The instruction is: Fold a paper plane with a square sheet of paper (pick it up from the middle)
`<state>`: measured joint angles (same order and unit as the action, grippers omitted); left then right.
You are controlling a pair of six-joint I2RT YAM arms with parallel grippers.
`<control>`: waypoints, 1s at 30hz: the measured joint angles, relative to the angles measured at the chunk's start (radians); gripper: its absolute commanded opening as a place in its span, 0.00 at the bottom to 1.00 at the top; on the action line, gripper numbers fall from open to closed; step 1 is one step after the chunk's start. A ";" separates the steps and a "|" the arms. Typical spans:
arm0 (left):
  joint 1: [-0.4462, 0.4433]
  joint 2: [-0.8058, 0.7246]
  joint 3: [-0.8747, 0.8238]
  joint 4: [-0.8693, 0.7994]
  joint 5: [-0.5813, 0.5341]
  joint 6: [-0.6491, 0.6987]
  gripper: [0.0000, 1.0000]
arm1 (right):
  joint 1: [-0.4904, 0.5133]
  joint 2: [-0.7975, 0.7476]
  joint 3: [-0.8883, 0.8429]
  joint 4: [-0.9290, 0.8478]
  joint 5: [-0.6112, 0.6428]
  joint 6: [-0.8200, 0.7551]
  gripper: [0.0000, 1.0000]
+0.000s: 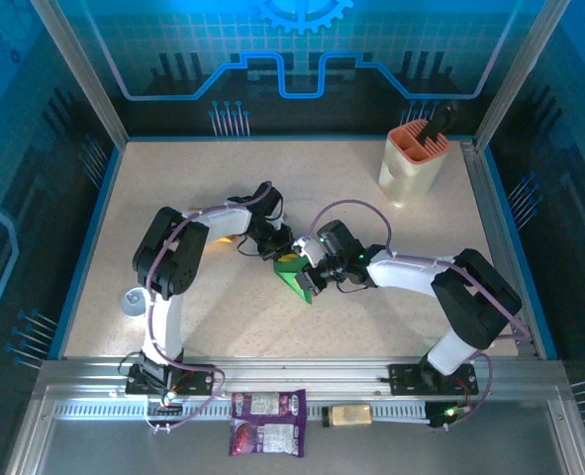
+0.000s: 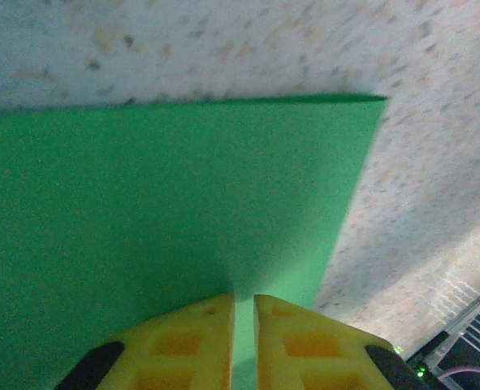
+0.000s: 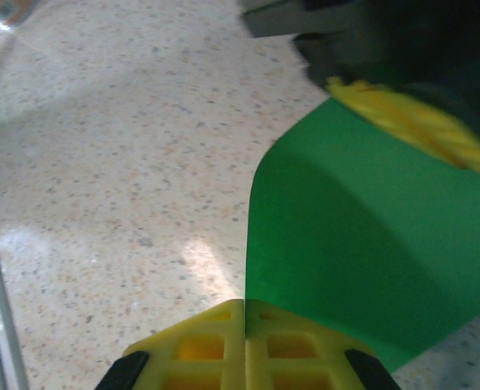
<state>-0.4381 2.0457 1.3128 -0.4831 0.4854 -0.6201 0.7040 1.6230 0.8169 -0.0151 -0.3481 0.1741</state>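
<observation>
Top external: arms bent inward, left gripper [image 1: 280, 249] is closing on the green sheet and right gripper [image 1: 310, 275] pinches it.

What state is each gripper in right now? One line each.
The left gripper is closing on the square sheet of paper.
The right gripper is closed on the same sheet.
</observation>
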 measured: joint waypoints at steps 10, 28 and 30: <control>-0.001 0.005 0.000 -0.009 0.001 0.021 0.13 | -0.014 0.070 0.028 -0.046 0.077 0.052 0.00; 0.000 -0.010 0.040 -0.043 -0.017 0.029 0.15 | -0.019 0.087 0.036 -0.064 0.132 0.085 0.00; 0.002 -0.014 0.042 -0.044 -0.027 0.029 0.14 | -0.019 0.089 0.036 -0.064 0.133 0.085 0.00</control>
<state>-0.4358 2.0319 1.3552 -0.5274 0.4583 -0.5915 0.6846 1.7115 0.8532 -0.0792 -0.2153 0.2596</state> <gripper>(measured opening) 0.149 0.065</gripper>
